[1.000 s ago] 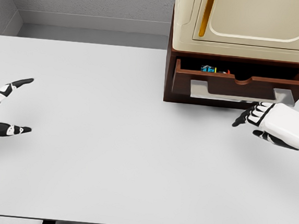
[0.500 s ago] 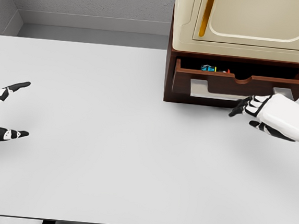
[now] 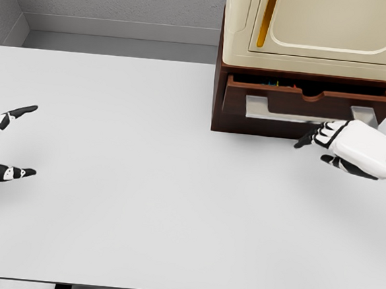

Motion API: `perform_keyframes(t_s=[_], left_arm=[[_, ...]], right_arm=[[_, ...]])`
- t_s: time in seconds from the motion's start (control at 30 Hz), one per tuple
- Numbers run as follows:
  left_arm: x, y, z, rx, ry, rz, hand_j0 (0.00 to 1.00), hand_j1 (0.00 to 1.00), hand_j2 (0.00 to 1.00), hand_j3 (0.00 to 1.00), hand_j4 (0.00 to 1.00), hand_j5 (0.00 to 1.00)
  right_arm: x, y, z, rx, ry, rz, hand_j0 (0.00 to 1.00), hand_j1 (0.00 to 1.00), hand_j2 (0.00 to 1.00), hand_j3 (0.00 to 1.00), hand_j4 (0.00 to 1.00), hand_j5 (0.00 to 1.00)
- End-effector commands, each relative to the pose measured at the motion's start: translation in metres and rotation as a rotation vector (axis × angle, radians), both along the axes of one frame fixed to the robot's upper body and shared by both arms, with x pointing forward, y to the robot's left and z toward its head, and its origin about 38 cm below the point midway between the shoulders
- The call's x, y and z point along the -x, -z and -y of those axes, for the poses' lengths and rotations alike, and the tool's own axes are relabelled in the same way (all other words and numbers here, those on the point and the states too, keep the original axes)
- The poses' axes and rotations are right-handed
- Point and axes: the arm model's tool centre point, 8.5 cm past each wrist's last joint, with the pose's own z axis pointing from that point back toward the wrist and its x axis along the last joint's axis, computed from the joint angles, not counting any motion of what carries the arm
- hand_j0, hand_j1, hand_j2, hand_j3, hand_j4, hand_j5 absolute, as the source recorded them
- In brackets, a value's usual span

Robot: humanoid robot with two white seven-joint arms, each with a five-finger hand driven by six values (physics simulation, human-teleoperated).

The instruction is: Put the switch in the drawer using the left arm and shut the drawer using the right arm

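Switch (image 3: 271, 84) barely visible as a sliver of colour inside the drawer (image 3: 305, 103), deep in the narrow gap under the cabinet (image 3: 218, 99); long axis and pointing direction impossible to tell. Drawer nearly shut, front panel running left to right, only a thin dark slit open at the top, pale handle plate across its face. Cream appliance (image 3: 325, 27) sitting on top of the cabinet. Right hand (image 3: 335, 143) just in front of the drawer face, fingers loosely extended toward it, grasping nothing, contact uncertain. Left hand (image 3: 0, 144) at the far left over the white desk (image 3: 142, 181), thumb and finger spread wide, empty.
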Motion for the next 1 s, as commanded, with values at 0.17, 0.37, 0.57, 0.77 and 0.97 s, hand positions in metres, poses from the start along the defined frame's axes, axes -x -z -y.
perform_keyframes(t_s=[0.17,0.37,0.57,0.77,0.97], left_arm=[[0.0,0.0,-0.001,0.008,-0.004,-0.002,1.0,1.0,1.0,1.0,1.0,1.0],[-0.001,-0.001,0.0,0.009,0.0,0.004,1.0,1.0,1.0,1.0,1.0,1.0],[-0.001,-0.002,0.0,0.009,0.001,0.005,1.0,1.0,1.0,1.0,1.0,1.0],[-0.001,-0.003,0.001,0.009,0.002,0.008,1.0,1.0,1.0,1.0,1.0,1.0],[-0.001,-0.003,0.0,0.008,0.001,0.007,1.0,1.0,1.0,1.0,1.0,1.0]], right_arm=[[-0.004,0.002,-0.001,-0.013,0.004,-0.004,0.7,0.7,0.7,0.7,0.7,0.7],[-0.011,0.002,0.001,-0.018,0.017,-0.001,0.73,0.73,0.73,0.73,0.73,0.73],[-0.011,0.003,0.001,-0.012,0.017,-0.001,0.69,0.69,0.69,0.69,0.69,0.69],[-0.009,0.004,0.0,0.016,0.007,-0.002,0.68,0.68,0.68,0.68,0.68,0.68],[0.0,0.011,-0.007,0.059,-0.034,-0.022,0.67,0.67,0.67,0.67,0.67,0.67]])
